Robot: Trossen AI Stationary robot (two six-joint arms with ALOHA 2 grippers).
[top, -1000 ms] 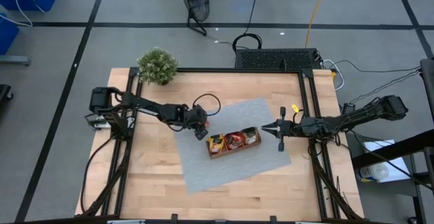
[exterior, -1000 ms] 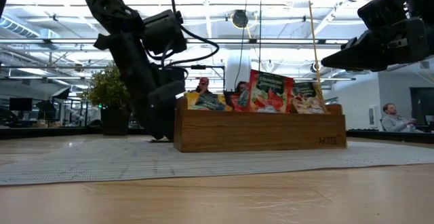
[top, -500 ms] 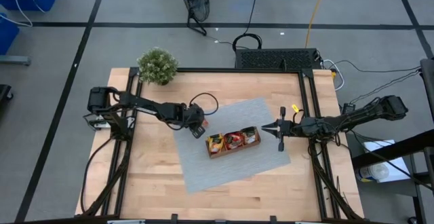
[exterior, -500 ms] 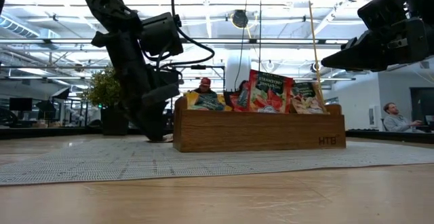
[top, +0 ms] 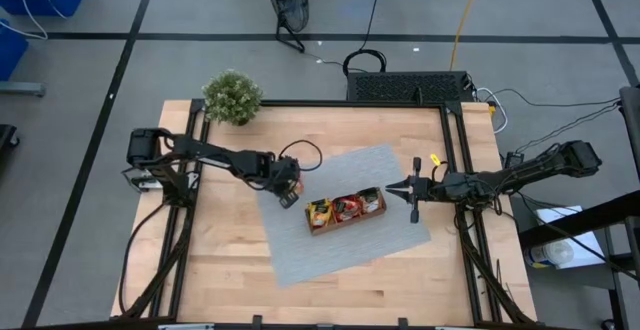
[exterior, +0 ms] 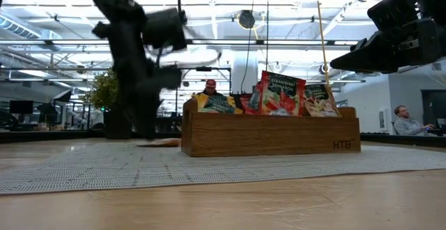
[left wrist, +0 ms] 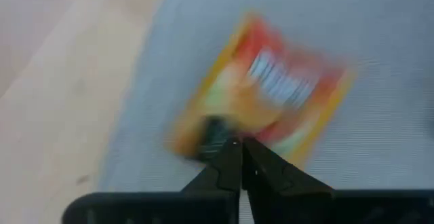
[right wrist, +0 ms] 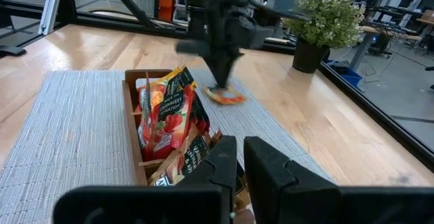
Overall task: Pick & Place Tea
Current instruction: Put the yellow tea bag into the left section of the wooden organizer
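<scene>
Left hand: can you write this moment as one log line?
left hand shut on sachet | sachet on mat beside tray | right hand shut, waiting

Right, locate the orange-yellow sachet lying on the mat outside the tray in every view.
High view: hidden under the left gripper, beside the wooden tray's left end.
Low view: the orange-yellow sachet lies flat on the mat, left of the tray, below the left gripper.
Left wrist view: centre of the picture, the gripper's tips at its near edge.
Right wrist view: beyond the tray, under the left gripper.
Shared landmark: the wooden tray, though the left wrist view misses it.
</scene>
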